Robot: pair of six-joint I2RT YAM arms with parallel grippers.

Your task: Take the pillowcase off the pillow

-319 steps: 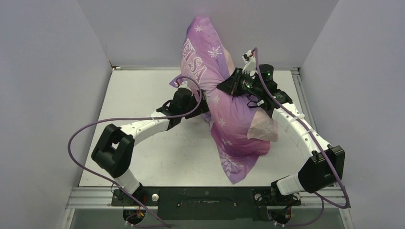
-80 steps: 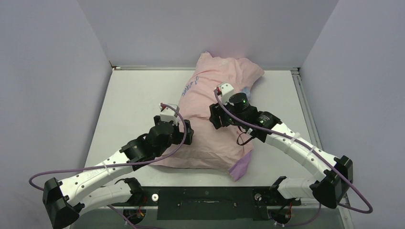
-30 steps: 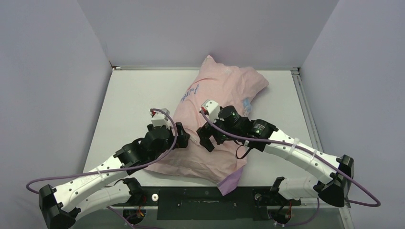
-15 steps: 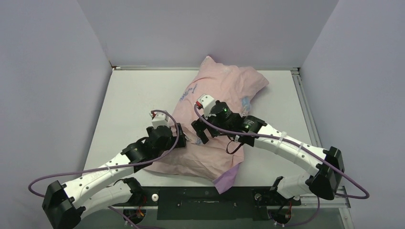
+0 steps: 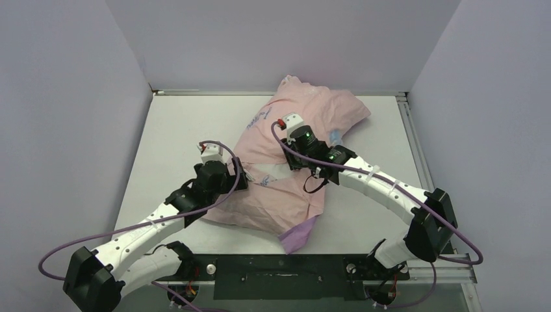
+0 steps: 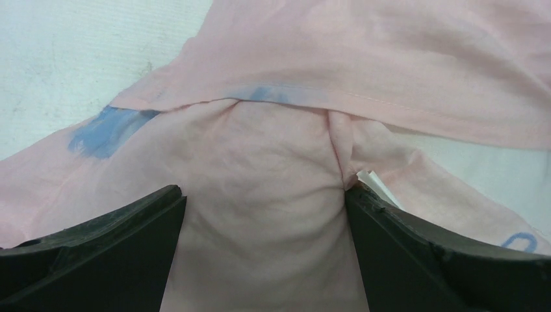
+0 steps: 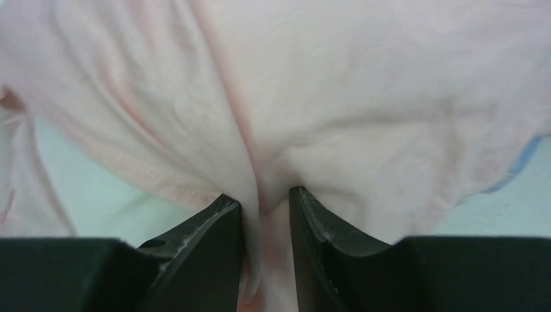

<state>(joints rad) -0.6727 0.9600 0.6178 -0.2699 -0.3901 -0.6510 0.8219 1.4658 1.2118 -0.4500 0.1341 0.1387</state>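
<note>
Where the overhead view takes in the whole white table [image 5: 175,130], the pillowcase [image 5: 305,117] lies pale-pink face up. It slants from the far centre toward the near edge, with a purple corner [image 5: 295,234] turned out at its near end. Blue writing [image 5: 258,119] shows near its left edge. A white strip of the pillow [image 5: 276,174] is exposed across the middle; the rest is covered. Both arms reach onto the fabric, but from overhead their jaws cannot be made out.

The left wrist view supplies this: the left gripper [image 6: 263,195] is spread wide, pink cloth bulging between its fingers, and a stitched hem [image 6: 390,107] runs just beyond. The right wrist view shows the right gripper [image 7: 265,198] nearly closed, with a raised fold of the pillowcase loosely between its fingers.
</note>
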